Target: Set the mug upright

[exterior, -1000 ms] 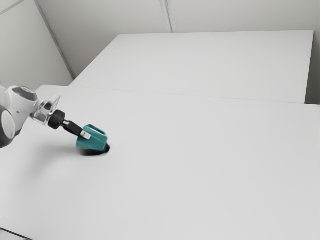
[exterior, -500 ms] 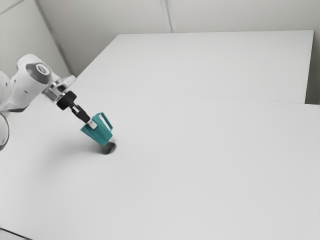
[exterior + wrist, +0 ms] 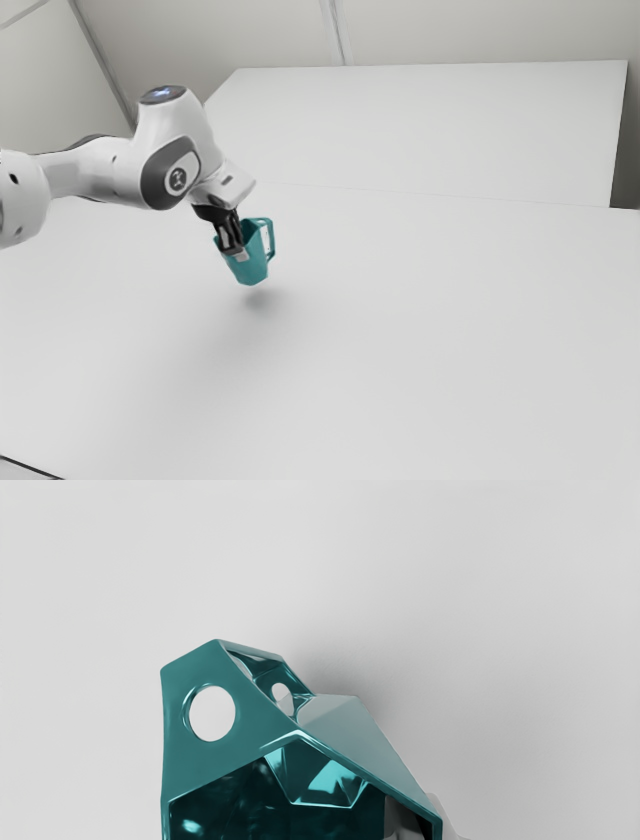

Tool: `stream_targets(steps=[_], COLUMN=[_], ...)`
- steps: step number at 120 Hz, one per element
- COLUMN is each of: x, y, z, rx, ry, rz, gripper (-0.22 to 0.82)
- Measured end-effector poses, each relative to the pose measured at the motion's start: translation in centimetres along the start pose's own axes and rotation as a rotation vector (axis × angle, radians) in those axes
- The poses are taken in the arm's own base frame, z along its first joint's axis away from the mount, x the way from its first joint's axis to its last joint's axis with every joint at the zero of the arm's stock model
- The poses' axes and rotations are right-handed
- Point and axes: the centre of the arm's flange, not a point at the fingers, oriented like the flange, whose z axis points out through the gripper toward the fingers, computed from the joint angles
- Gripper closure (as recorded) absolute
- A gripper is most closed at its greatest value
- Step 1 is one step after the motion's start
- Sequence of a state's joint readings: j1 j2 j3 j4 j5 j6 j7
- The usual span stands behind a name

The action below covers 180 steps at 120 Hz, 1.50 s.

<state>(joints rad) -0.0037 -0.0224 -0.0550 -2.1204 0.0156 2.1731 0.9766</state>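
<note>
My gripper [image 3: 236, 254] points down at the rim of the teal mug [image 3: 253, 268], its fingers pinching the wall from inside and outside. The mug hangs above the table, mouth up and leaning slightly, with its handle toward the exterior view's right; a soft shadow lies below it. In the wrist view, the faceted mug [image 3: 330, 715] shows its dark hollow interior and its handle with a round hole. Beside its wall there, the gripper [image 3: 429, 825] has one grey fingertip inside and the other outside. The mug's base is hidden in the wrist view.
The white table [image 3: 420, 330] spreads around and below the mug. Behind it is another white surface [image 3: 420, 130], with pale walls [image 3: 480, 30] beyond. A thin dark line crosses the exterior view's lower left corner.
The hand has swung from slanting to pointing more steeply down, moving toward the exterior view's right. Held in it, the mug has turned from tipped over to nearly mouth up and risen off the table.
</note>
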Motion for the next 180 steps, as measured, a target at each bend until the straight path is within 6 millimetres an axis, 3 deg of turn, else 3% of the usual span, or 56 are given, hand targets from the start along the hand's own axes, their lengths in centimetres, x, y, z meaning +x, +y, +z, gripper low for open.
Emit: stream_targets(steps=[13, 24, 32, 46, 52, 76, 161, 180], x=[2.6, 2.7, 1.1, -4.1, -5.0, -2.5, -1.8, -1.6], y=[2.0, 2.5, 2.4, 0.4, 0.4, 2.4, 3.7, 4.0], z=[0.3, 1.0, 1.4, 1.7, 2.3, 2.9, 6.0, 6.0], rx=[0.034, 0.044, 0.048, 0.06, 0.055, 0.054, 0.004, -0.003], ry=[0.01, 0.02, 0.021, 0.018, 0.02, 0.045, 0.014, 0.011], rz=[0.014, -0.022, -0.079, -0.233, -0.272, -0.298, -0.446, -0.461], gripper=[0.79, 0.79, 0.79, 0.79, 0.79, 0.79, 0.78, 0.46])
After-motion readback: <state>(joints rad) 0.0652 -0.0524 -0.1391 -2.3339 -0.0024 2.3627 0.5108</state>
